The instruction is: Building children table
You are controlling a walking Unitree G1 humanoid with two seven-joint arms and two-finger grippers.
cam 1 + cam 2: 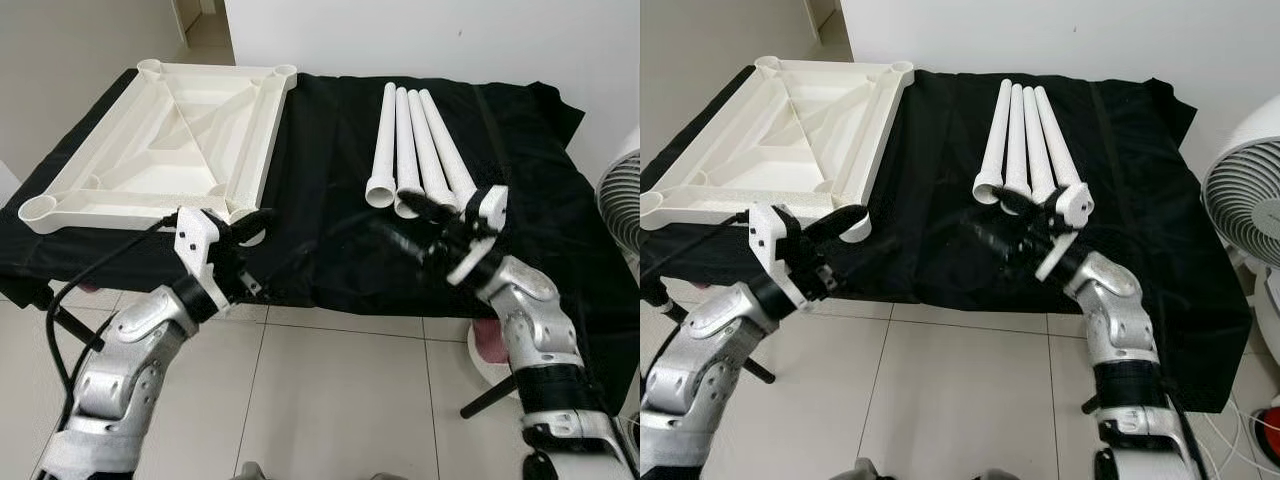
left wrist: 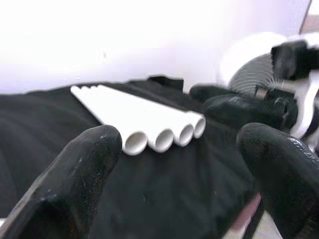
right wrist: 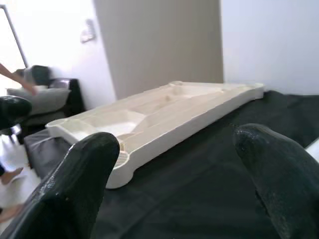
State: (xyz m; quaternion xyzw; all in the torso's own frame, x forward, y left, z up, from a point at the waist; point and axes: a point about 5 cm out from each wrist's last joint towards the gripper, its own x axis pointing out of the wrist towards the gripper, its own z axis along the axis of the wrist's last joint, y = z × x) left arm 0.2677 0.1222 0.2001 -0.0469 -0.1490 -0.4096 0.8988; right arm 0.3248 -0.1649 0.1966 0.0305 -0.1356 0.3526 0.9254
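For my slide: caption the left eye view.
Both open end effectors hover near tabletop and four legs.

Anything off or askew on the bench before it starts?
Nothing damaged. The tabletop lies upside down, leg sockets facing up, its near corners within the black cloth's edge. Four legs lie side by side. Left gripper and right gripper hover open.

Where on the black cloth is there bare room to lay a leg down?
Bare black cloth runs between the tabletop and the four legs, and again right of the legs toward the fan. The near edge is crowded by the left gripper and right gripper.
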